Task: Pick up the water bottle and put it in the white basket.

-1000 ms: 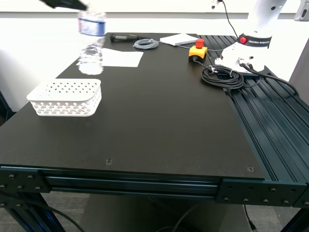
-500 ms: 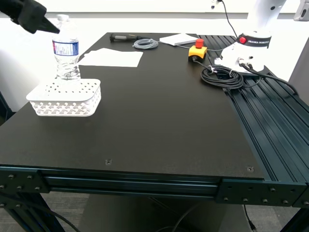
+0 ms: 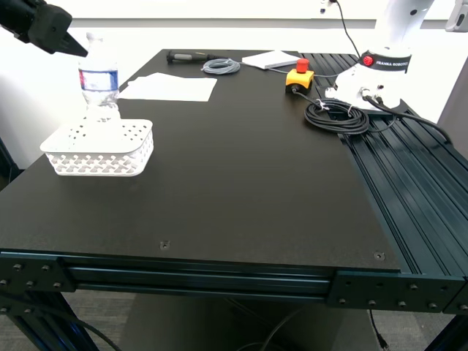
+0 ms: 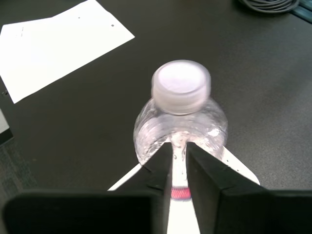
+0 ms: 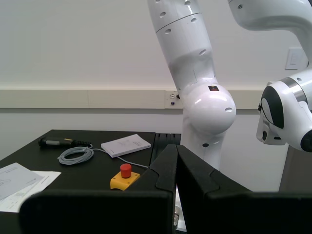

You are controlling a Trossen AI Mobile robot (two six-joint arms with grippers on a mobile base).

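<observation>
The water bottle point(image 3: 99, 80) stands upright with its foot inside the white basket point(image 3: 99, 150), near the table's edge on the exterior view's left. It looks slightly blurred. My first gripper point(image 3: 79, 48) hangs just beside the bottle's neck, toward the exterior view's left. In the first wrist view its jaws point(image 4: 179, 147) stand a narrow gap apart, just short of the bottle's shoulder, with the white cap point(image 4: 181, 87) beyond them. I see nothing held between them. My second gripper point(image 5: 176, 148) is shut and empty, off the table, and does not show in the exterior view.
White paper sheets point(image 3: 172, 88), a grey cable coil point(image 3: 221, 66) and a black tool point(image 3: 186, 56) lie at the back. A yellow box with a red button point(image 3: 300, 77), a black cable coil point(image 3: 336, 117) and a white robot's base point(image 3: 376, 77) stand at the right.
The bottle came down from a tilted hold in the air to upright in the basket. My first gripper moved to the exterior view's left with it and now sits beside the neck.
</observation>
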